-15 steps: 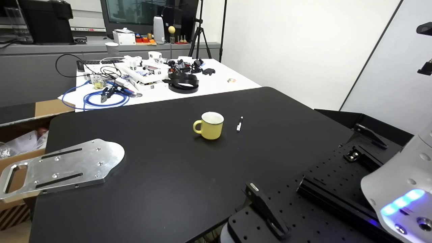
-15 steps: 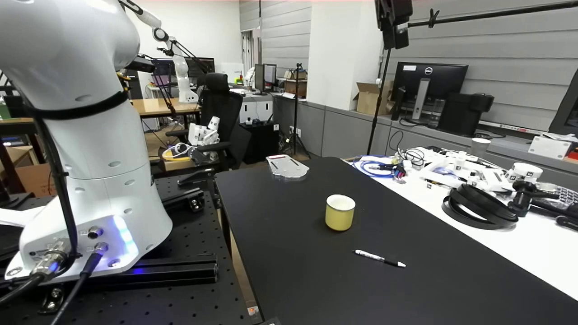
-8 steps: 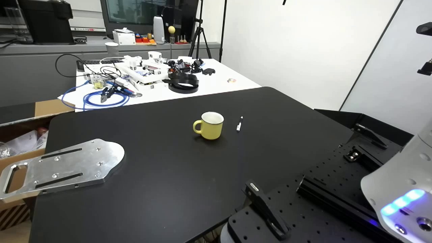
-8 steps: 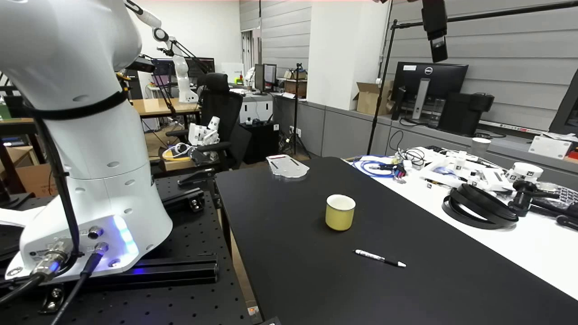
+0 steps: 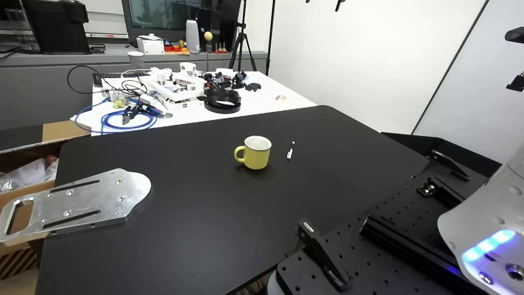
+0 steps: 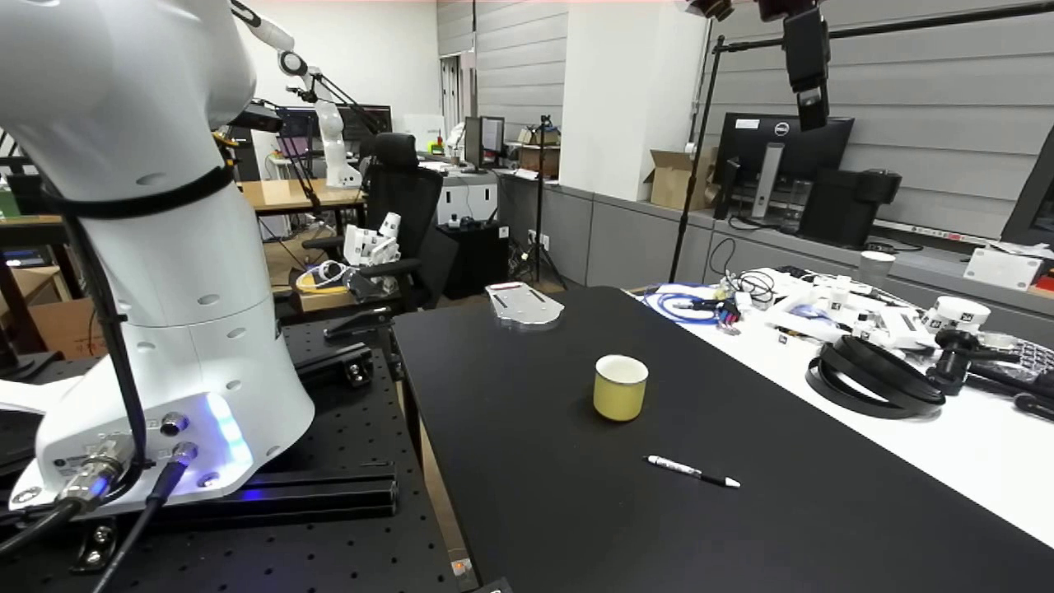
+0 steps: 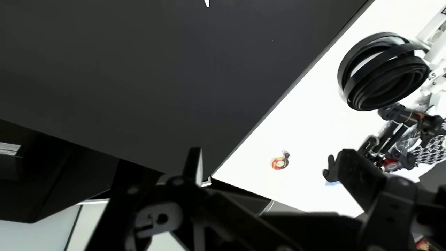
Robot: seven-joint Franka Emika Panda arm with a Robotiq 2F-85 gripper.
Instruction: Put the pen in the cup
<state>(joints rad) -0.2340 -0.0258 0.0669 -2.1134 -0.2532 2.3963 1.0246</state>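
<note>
The pen (image 5: 291, 150) is thin, white and black, and lies flat on the black table in both exterior views (image 6: 692, 471). Only a white tip (image 7: 207, 3) shows at the top edge of the wrist view. The pale yellow cup (image 5: 257, 156) stands upright beside the pen, with a light inside; it also shows in an exterior view (image 6: 619, 394). Its handle points away from the pen. The cup is out of the wrist view. My gripper (image 7: 271, 164) is open with nothing between its fingers, high above the table. Only its fingertips (image 5: 323, 3) enter an exterior view at the top edge.
A silver metal plate (image 5: 94, 198) lies at the end of the black table (image 5: 196, 229). A white table (image 6: 774, 375) adjoins it, with a black strap coil (image 6: 877, 379), cables and parts. A small colourful ring (image 7: 280, 161) lies there too.
The gripper has come lower, its fingertips entering from the top edge in an exterior view, and has shifted right in the other exterior view. The pen and cup have not moved.
</note>
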